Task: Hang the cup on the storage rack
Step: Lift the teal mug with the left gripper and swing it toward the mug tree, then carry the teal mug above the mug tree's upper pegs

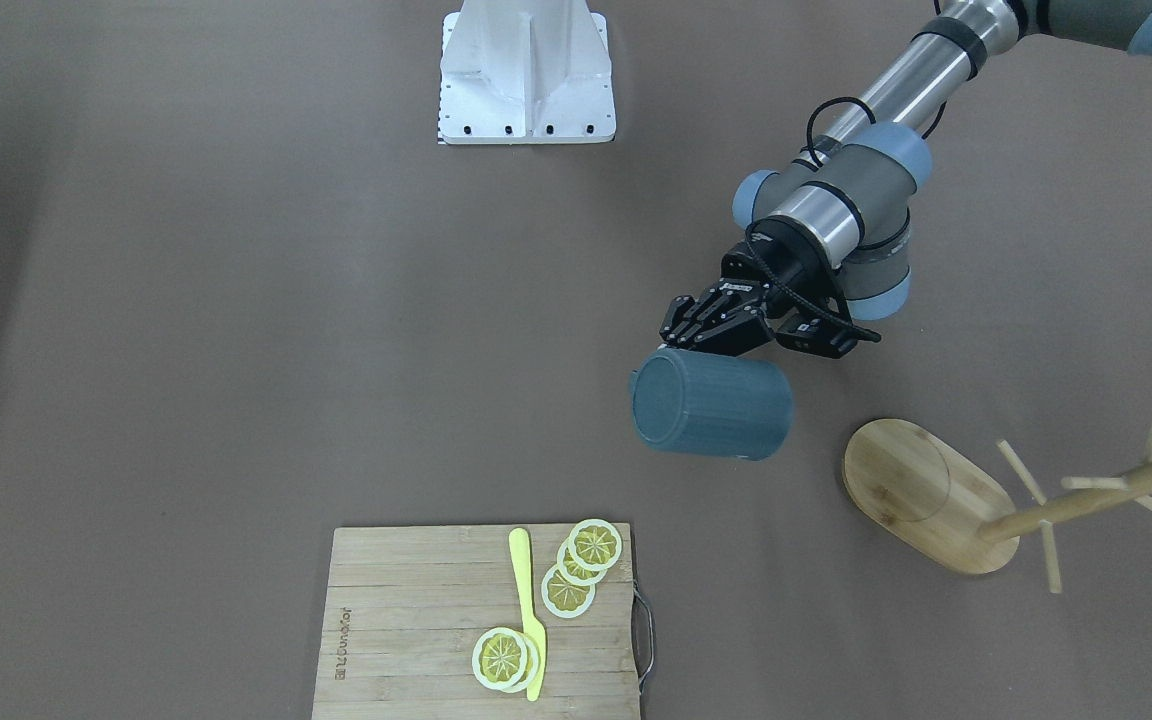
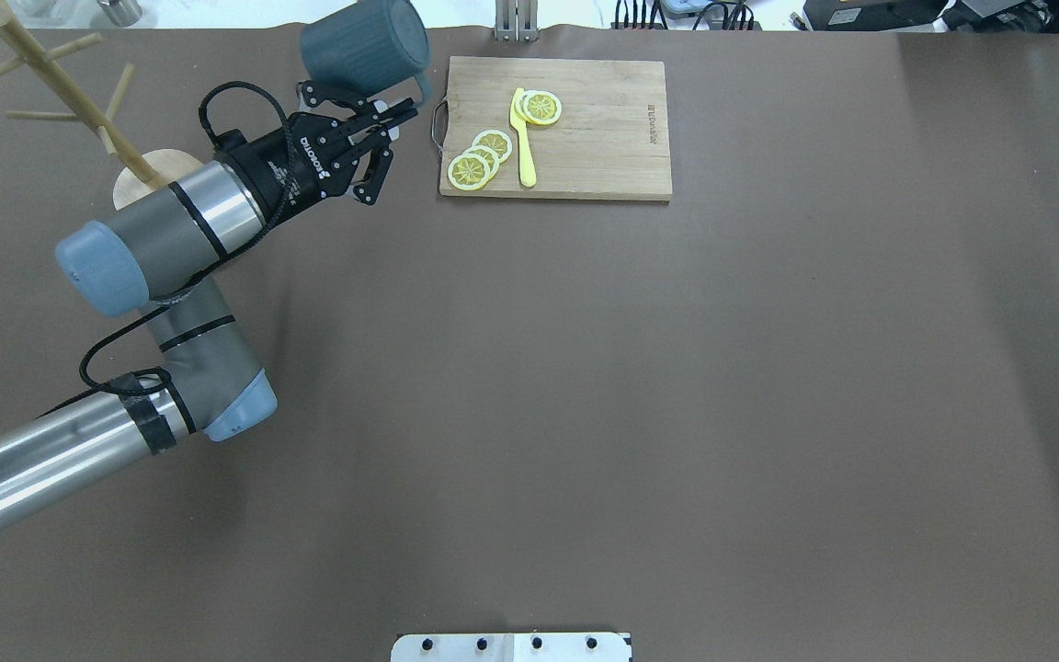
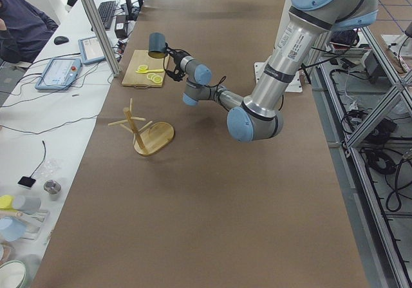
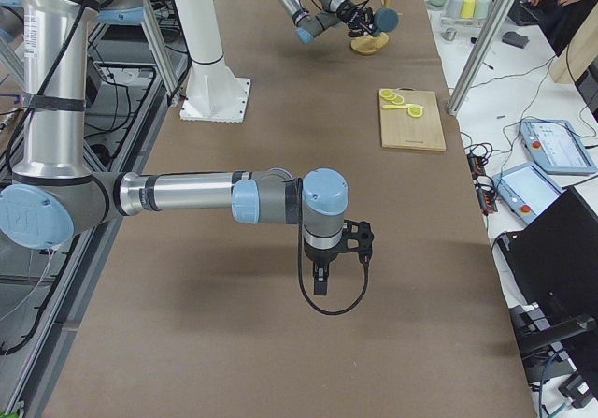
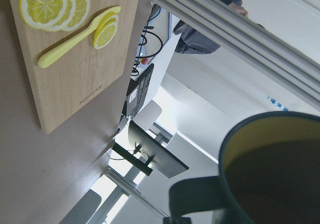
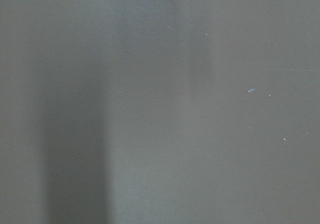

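The dark teal cup (image 1: 711, 408) hangs in the air in my left gripper (image 1: 674, 338), tilted on its side with its bottom toward the front-facing camera. The overhead view shows the cup (image 2: 364, 46) at the top edge, left of centre, the left gripper (image 2: 398, 110) shut at its handle. The left wrist view shows its yellow inside (image 5: 275, 174) and handle (image 5: 197, 200). The bamboo storage rack (image 1: 921, 495) stands on the table beside the cup, apart from it, its pegs bare (image 2: 61, 92). My right gripper (image 4: 322, 266) shows only in the exterior right view, low over bare table; I cannot tell its state.
A wooden cutting board (image 1: 416, 640) with lemon slices (image 1: 568, 590) and a yellow knife (image 1: 528, 610) lies near the cup, on the side away from the rack. It also shows in the overhead view (image 2: 603, 129). The white robot mount (image 1: 526, 70) is at the table's robot-side edge.
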You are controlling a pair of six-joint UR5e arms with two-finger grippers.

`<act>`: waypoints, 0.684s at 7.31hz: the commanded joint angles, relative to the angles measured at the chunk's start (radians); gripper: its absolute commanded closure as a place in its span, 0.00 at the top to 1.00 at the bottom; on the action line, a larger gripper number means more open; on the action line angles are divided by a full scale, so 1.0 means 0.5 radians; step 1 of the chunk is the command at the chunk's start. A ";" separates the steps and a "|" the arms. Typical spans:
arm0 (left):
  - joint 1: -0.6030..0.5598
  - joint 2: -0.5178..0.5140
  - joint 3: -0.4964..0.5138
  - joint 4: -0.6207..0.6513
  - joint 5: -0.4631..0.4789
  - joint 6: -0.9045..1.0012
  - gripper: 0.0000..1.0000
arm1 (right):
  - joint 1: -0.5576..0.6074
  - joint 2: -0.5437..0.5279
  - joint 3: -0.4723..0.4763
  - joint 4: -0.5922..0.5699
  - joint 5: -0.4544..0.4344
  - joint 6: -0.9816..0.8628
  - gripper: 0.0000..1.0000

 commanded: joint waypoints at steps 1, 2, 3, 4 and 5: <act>-0.130 0.083 0.044 -0.005 0.039 -0.199 0.00 | 0.000 0.004 0.002 0.000 0.000 0.000 1.00; -0.152 0.098 0.050 -0.008 0.039 -0.205 0.00 | 0.000 0.004 0.002 0.000 0.000 0.000 1.00; -0.170 0.135 0.050 -0.008 0.039 -0.211 0.00 | 0.000 0.007 0.002 0.000 0.000 0.000 1.00; -0.201 0.184 0.050 -0.011 0.036 -0.299 0.00 | 0.000 0.007 0.002 0.000 0.000 0.000 1.00; -0.213 0.230 0.053 -0.035 0.036 -0.319 0.00 | 0.000 0.007 0.002 0.000 0.000 0.000 1.00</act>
